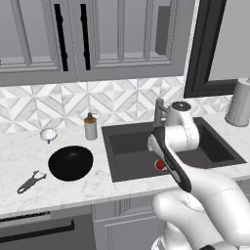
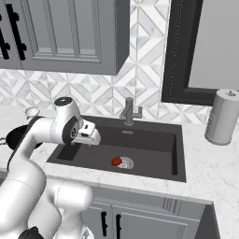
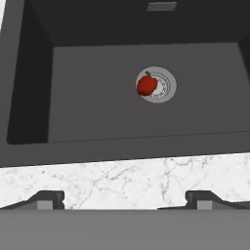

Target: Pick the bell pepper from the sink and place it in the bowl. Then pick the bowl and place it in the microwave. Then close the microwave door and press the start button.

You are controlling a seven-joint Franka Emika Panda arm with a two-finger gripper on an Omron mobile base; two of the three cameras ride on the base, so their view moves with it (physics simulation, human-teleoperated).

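Observation:
The small red bell pepper (image 3: 145, 85) lies on the round metal drain at the bottom of the dark grey sink (image 3: 88, 88). It shows too in the base views (image 1: 159, 165) (image 2: 116, 162). My gripper (image 3: 126, 200) hangs above the sink's front rim, over the left part of the basin (image 2: 88, 135). It is open, its fingertips (image 3: 49, 199) wide apart with nothing between them, well above the pepper. The glossy black bowl (image 1: 71, 162) sits on the marble counter left of the sink, and is empty. The microwave and its door are out of view.
A soap dispenser (image 1: 90, 127), a small white strainer (image 1: 48, 134) and a peeler (image 1: 30, 181) stand around the bowl. The faucet (image 2: 129, 112) rises behind the sink. A paper towel roll (image 2: 223, 116) stands at the right. Grey cabinets hang overhead.

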